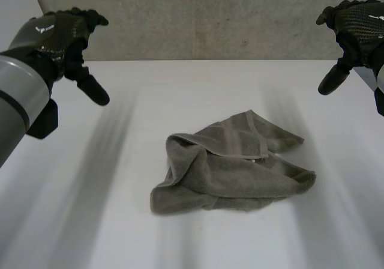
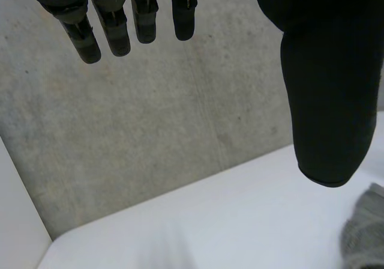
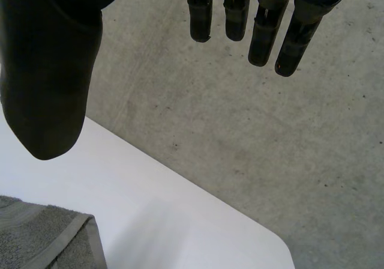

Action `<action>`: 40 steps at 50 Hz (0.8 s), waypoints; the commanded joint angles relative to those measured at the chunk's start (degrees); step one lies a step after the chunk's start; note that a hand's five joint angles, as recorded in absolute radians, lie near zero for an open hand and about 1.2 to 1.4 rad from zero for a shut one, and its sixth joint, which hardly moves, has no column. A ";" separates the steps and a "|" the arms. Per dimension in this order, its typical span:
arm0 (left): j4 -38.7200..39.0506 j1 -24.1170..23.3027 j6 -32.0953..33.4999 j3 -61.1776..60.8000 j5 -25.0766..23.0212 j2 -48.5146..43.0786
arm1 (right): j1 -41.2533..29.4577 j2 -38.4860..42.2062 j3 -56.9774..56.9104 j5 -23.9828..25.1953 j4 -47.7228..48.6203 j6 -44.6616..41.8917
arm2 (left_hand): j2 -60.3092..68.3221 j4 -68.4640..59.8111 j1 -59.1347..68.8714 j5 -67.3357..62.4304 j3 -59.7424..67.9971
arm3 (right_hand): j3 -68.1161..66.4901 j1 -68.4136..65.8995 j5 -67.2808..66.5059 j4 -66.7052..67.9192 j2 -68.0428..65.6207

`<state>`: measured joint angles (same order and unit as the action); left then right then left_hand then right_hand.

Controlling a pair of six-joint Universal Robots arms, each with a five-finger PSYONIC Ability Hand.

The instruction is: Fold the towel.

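Broadly, white bench [image 1: 90,221], bare on every side. Near its middle, slightly to the right: grey towel [image 1: 231,167], crumpled and doubled over itself, hemmed corner uppermost. High above and well apart from it: left hand [image 1: 63,35] and right hand [image 1: 357,23], fingers straight, thumbs spread, holding nothing. Likely to go wrong: pinching two layers instead of one buried edge, so bunching rather than flattening. Plenty of room for spreading; far bench edge with open floor beyond, so better dragged nearward.
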<state>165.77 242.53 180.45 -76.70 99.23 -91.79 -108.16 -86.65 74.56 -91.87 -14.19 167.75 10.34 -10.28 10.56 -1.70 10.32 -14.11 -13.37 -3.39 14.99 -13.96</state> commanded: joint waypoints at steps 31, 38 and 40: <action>4.99 1.18 -0.37 -10.82 -0.70 2.67 | 0.32 1.05 1.21 5.82 -0.05 -4.97 | 1.72 -1.79 1.50 -0.36 1.74 | 4.11 3.37 3.39 -4.99 3.96; 10.28 3.91 -0.63 -18.39 -0.88 1.44 | 0.94 8.24 1.82 15.39 0.04 -11.92 | 2.56 -2.63 2.35 -1.20 2.59 | 4.11 3.37 3.39 -4.99 3.96; 11.16 4.09 -1.16 -19.71 -0.88 0.56 | 0.85 9.91 1.56 16.01 0.30 -11.57 | 2.73 -2.80 2.51 -1.37 2.76 | 4.11 3.37 3.39 -4.99 3.96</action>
<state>173.62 245.27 180.01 -91.50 98.45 -89.69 -107.25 -82.31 76.32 -80.92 -14.20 158.47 10.84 -10.78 10.75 -1.70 10.87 -14.11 -13.37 -3.39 14.99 -13.96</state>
